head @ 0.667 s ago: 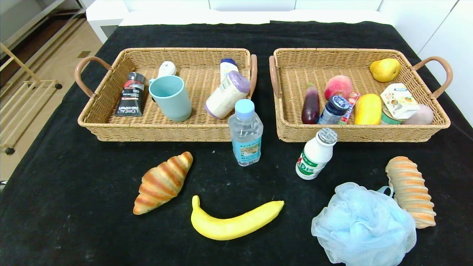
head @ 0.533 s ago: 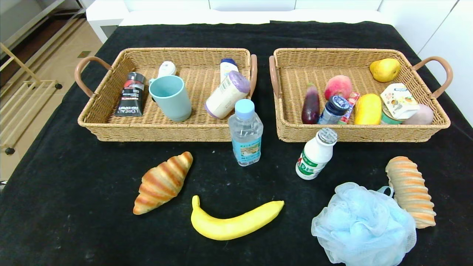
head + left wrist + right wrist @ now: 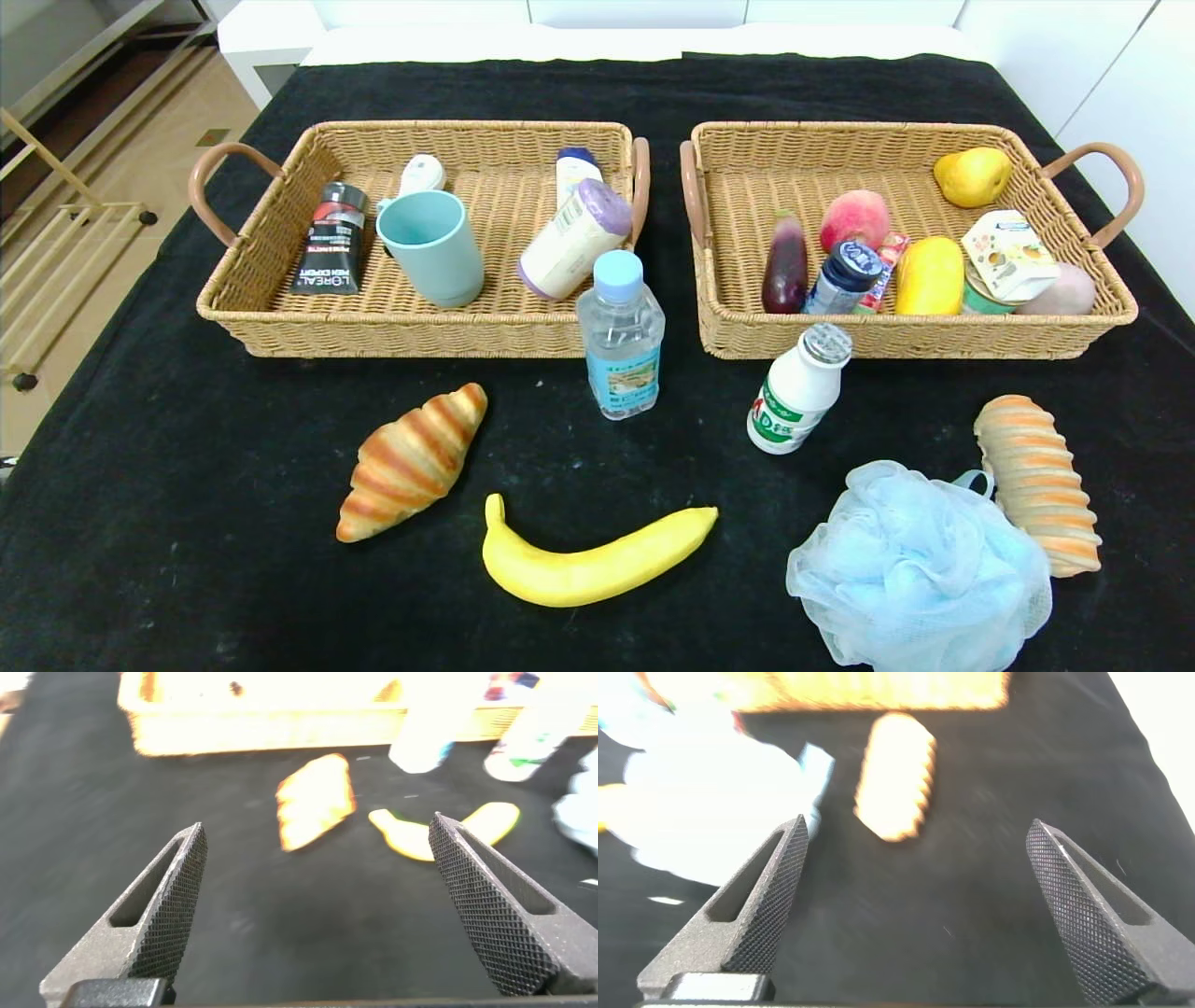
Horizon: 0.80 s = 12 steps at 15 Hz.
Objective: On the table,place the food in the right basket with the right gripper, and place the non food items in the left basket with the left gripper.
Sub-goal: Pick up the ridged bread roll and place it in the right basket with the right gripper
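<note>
On the black table lie a croissant [image 3: 412,460], a banana [image 3: 593,560], a clear water bottle [image 3: 621,337], a white drink bottle [image 3: 796,391], a blue bath puff [image 3: 920,570] and a striped bread roll [image 3: 1036,482]. The left basket [image 3: 280,317] holds non-food items, the right basket [image 3: 1083,327] food. Neither arm shows in the head view. My left gripper [image 3: 318,849] is open over bare cloth, with the croissant [image 3: 316,800] and the banana [image 3: 411,833] beyond it. My right gripper [image 3: 918,845] is open, with the bread roll [image 3: 895,777] and the puff [image 3: 710,793] ahead.
In the left basket are a teal cup [image 3: 431,246], a black tube [image 3: 330,240] and a lotion bottle [image 3: 572,240]. In the right basket are a peach [image 3: 854,217], a pear [image 3: 973,176], an eggplant [image 3: 786,263] and other packets. Floor and a rack [image 3: 56,271] lie past the table's left edge.
</note>
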Tool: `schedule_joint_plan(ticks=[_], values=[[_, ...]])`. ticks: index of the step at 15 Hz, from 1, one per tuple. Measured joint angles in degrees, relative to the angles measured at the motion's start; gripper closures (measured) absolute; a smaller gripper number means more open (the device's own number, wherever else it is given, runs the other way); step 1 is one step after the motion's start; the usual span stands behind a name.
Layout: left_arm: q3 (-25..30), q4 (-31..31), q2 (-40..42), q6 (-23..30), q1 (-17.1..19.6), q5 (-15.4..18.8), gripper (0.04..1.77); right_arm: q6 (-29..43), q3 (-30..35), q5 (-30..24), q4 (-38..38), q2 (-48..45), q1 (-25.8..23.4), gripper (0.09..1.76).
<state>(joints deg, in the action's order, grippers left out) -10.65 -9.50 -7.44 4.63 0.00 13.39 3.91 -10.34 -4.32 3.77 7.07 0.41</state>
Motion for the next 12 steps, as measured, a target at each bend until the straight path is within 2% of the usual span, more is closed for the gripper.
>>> schedule_joint_plan(ticks=[5,7,9,12], values=[[-7.7,-3.6,-14.5,-1.8,-0.6,11.0,0.09,-0.9,-10.5,-10.7,0.5,14.9,0.7,0.14],[-11.4,-4.8,-21.6,-2.4,-2.9,12.3,0.09,-1.5,-13.4,-12.3,2.3,21.2,1.4,0.14],[-15.5,-5.4,-28.4,-2.8,-7.3,12.6,0.09,-1.7,-15.0,-12.2,6.9,27.4,5.3,0.14],[-21.2,-6.0,-37.0,-3.1,-15.3,12.6,0.09,-1.7,-16.6,-6.7,11.9,35.3,13.6,0.14]])
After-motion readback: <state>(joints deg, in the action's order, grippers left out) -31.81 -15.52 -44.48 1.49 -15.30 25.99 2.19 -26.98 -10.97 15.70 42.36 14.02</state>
